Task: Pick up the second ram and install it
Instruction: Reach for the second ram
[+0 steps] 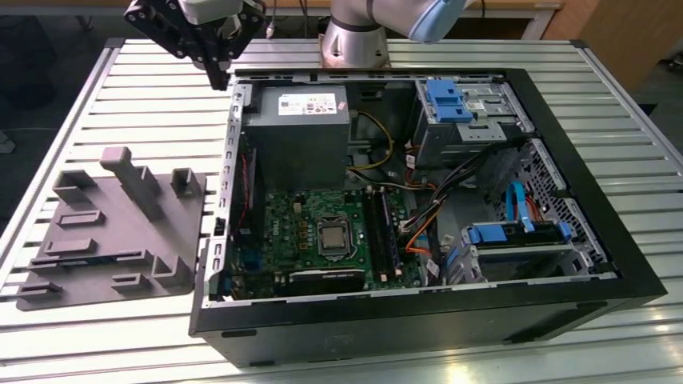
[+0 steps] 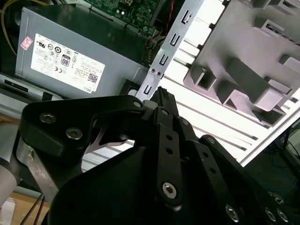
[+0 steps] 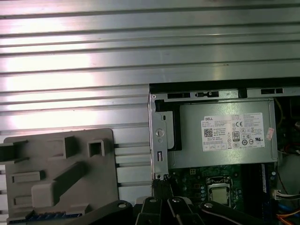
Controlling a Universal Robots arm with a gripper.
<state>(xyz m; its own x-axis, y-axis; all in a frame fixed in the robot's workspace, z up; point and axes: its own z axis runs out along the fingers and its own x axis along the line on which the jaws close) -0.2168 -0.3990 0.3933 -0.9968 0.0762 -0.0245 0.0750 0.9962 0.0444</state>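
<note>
Count on and above the ribbed aluminium table [image 1: 139,88]:
- one open black metal computer case [image 1: 427,328]
- one grey plastic tray with raised blocks [image 1: 64,288]
- one grey metal power supply box [image 1: 299,144]
- two blue plastic drive brackets [image 1: 446,100] [image 1: 501,234]
- one black gripper [image 1: 219,76]

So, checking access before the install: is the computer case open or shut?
Open: the computer case has no side panel on; its motherboard and power supply show.

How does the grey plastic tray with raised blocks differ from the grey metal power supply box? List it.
The grey plastic tray lies on the slatted table, outside the black computer case; the grey metal power supply box sits inside it. The tray carries raised blocks; the box is plain-sided with a white label. Both are grey.
</note>
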